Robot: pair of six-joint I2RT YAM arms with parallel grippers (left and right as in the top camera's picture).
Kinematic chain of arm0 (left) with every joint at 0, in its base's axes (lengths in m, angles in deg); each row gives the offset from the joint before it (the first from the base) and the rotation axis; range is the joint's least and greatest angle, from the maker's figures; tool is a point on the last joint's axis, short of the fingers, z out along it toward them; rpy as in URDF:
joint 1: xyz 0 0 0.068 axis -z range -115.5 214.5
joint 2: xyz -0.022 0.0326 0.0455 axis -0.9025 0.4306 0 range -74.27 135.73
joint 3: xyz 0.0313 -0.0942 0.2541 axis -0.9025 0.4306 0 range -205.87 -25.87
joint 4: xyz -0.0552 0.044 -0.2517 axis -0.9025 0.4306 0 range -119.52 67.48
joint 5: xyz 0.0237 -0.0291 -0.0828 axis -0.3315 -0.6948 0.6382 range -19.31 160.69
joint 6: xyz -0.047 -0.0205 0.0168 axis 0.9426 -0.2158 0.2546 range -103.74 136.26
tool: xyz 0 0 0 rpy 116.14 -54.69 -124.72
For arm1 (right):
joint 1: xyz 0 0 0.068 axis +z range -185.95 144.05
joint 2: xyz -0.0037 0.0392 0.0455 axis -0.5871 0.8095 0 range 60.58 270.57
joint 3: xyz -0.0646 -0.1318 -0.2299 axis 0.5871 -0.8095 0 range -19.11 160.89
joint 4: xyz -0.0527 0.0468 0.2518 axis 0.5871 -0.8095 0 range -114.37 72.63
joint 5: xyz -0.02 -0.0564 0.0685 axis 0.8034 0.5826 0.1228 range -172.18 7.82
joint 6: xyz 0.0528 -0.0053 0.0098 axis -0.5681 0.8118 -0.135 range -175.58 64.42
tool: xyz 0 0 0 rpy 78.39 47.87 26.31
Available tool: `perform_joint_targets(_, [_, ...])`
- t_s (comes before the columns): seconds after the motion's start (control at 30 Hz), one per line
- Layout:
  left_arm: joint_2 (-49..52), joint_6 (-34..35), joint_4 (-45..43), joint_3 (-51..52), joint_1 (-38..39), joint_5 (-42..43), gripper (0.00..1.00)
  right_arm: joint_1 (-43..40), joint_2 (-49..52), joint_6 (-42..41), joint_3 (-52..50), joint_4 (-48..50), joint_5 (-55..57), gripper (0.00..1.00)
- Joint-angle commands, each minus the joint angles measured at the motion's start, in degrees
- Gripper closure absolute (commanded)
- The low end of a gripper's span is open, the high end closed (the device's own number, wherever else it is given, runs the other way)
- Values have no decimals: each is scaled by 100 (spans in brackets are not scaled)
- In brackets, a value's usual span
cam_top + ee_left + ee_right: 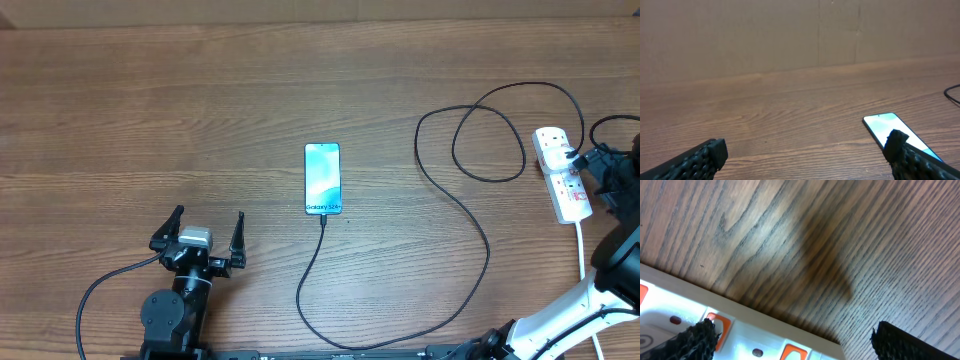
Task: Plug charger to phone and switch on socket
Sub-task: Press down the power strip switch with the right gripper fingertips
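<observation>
The socket (562, 188) lies along the bench's right edge, long axis far-to-near, just beneath the wide-open, empty right tool (800, 339) (the left tool (207, 228), equally open, sits well apart).

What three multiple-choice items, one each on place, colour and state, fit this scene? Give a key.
1. Where does the socket lie? A far left; B far right, by the right gripper; C dead centre.
2. What colour is the charger cable? A white; B black; C red.
3. How is the left gripper? A open and empty; B shut on the socket; C shut on the charger cable.
Key: 1 B, the overhead view shows it at the right edge; 2 B, a black line runs to the phone; 3 A, its fingers stand apart, nothing between.
</observation>
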Motion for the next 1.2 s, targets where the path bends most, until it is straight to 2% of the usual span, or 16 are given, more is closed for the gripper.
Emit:
perform_joint_targets(0.0, [-46,-116,9,22,-33,-37,0,-7,42,-22,96,-17,-35,0])
perform_joint_targets(0.63, [-46,-116,9,22,-33,-37,0,-7,367,61,96,-391,-439,0])
perform_joint_targets(0.77, [-46,-116,9,22,-33,-37,0,-7,367,503,96,-411,-960,0])
perform_joint_targets(1.17, [-46,-116,9,22,-33,-37,0,-7,372,501,96,-459,-955,0])
